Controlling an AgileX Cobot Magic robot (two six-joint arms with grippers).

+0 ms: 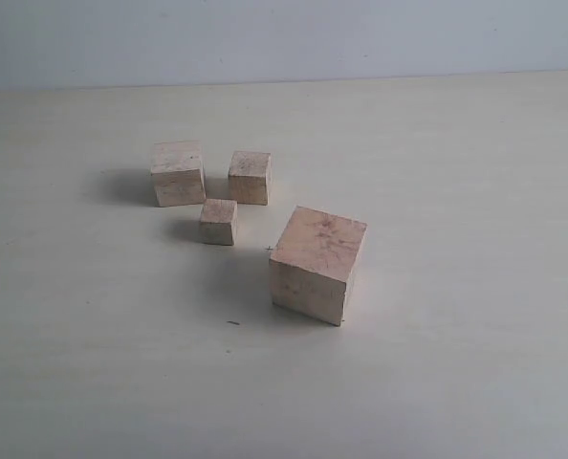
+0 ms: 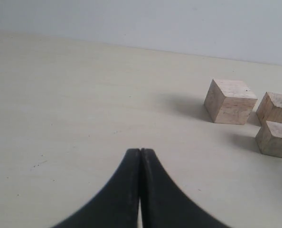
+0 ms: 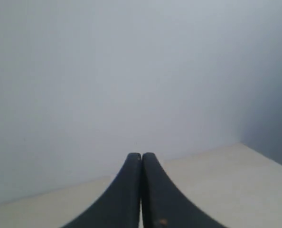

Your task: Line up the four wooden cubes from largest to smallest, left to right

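Observation:
Four pale wooden cubes stand on the table in the exterior view. The largest cube (image 1: 317, 265) is nearest the front, right of the others. The second-largest cube (image 1: 178, 173) sits at the back left, a mid-small cube (image 1: 250, 177) just right of it, and the smallest cube (image 1: 218, 221) in front of those two. The left wrist view shows the second-largest cube (image 2: 229, 101), the mid-small cube (image 2: 276, 108) and the smallest cube (image 2: 274, 138), all well away from my left gripper (image 2: 140, 151), which is shut and empty. My right gripper (image 3: 141, 155) is shut and empty, facing the wall.
The cream table (image 1: 456, 143) stretches around the cubes on all sides. A pale grey wall (image 1: 284, 38) rises behind its far edge. Neither arm shows in the exterior view.

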